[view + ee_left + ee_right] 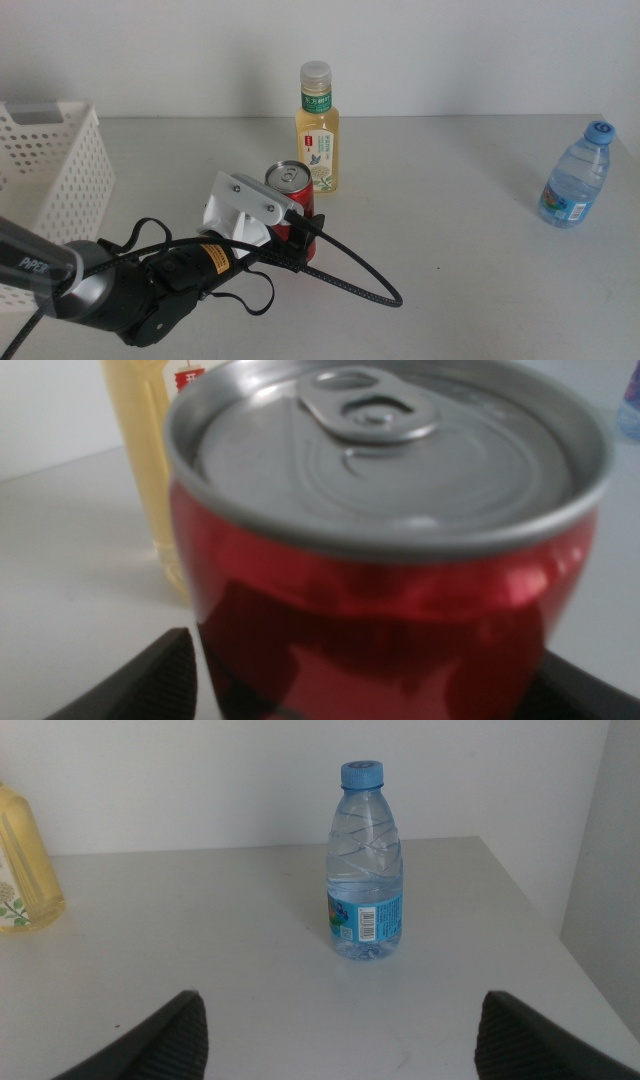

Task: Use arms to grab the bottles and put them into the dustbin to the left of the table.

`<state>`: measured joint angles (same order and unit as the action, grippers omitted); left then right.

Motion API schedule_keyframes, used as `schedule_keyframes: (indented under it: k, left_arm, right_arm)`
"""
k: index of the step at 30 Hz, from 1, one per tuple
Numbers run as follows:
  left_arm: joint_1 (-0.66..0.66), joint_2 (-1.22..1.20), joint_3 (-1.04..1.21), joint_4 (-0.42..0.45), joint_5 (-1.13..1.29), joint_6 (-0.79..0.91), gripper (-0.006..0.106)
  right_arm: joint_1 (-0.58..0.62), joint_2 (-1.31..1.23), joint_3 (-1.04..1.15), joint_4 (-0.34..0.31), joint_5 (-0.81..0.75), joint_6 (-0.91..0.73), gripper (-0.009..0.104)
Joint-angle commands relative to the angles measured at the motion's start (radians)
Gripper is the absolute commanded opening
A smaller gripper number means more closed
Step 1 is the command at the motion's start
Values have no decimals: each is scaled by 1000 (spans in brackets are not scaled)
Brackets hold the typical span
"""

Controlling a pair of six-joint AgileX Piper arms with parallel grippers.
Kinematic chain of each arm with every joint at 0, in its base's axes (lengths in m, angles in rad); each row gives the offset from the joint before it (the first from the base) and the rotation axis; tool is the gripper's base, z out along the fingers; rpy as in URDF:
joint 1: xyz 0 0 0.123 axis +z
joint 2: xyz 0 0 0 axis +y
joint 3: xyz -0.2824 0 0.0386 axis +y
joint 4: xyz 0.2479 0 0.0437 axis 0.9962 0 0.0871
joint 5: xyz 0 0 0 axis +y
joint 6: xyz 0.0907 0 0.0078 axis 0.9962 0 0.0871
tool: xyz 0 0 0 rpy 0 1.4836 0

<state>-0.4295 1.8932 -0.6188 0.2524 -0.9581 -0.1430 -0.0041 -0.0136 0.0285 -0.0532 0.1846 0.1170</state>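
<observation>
A slim red soda can [291, 195] stands upright on the table [450, 280], just in front of the pale-yellow tea bottle [317, 130]. My left gripper [300, 237] has come in from the lower left and is open around the can. In the left wrist view the can [385, 560] fills the picture, with a dark jaw at each side and the tea bottle [150, 480] behind it. A clear blue-capped water bottle [577, 176] stands far right. My right gripper [340, 1020] waits open, facing the water bottle [364, 870] from a distance.
The white perforated dustbin [55, 165] stands at the table's left edge, left of my left arm. A black cable [360, 275] loops over the table in front of the can. The table's right edge [560, 935] runs close beside the water bottle.
</observation>
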Motion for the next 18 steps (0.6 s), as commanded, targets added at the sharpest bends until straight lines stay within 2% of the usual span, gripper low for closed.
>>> schedule_keyframes:
  k: [1,4,6,9,16,18]
  left_arm:
    - [-6,-31,-29,-6,-109,-27,93]
    - [-6,-25,-36,-6,-123,-75,90]
    - [-6,-25,-36,-6,-123,-96,82]
    - [-6,-25,-36,11,-123,-97,67]
    - [-6,-36,-36,23,-77,-63,21]
    - [-6,-64,-36,23,-31,-60,12]
  right_arm:
    - [-4,-21,-9,-17,-70,-9,92]
    - [-4,-21,-9,-17,-70,-9,92]
    - [-4,-21,-9,-17,-70,-9,92]
    - [-4,-21,-9,-17,-70,-9,92]
    - [-4,-21,-9,-17,-70,-8,92]
    - [-4,-21,-9,-17,-70,-9,92]
